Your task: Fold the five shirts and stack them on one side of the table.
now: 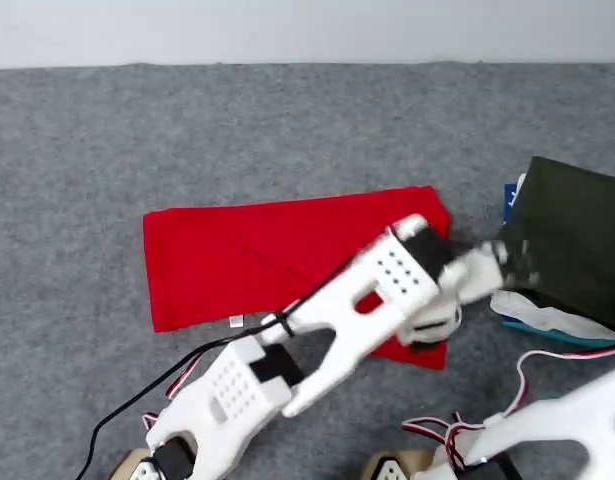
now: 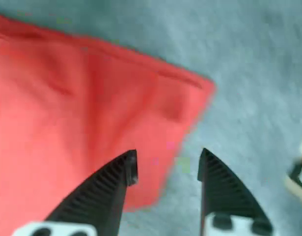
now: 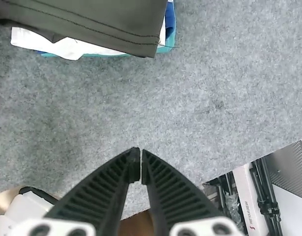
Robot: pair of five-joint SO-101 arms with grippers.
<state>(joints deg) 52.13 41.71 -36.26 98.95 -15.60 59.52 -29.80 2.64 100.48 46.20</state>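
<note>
High view shows the folded red shirt flat on the grey table, its long axis running left to right with a slight tilt. The left arm extends diagonally across it. The left gripper is parted and empty above the shirt's corner. The right gripper is closed and empty, near the dark-topped stack.

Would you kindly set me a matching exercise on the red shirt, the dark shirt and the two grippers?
1 red shirt
2 dark shirt
3 left gripper
4 right gripper

A shut
B on top of the pile
C open
D flat, middle of the table

Pairs: 1-D, 2-B, 3-C, 4-A
</note>
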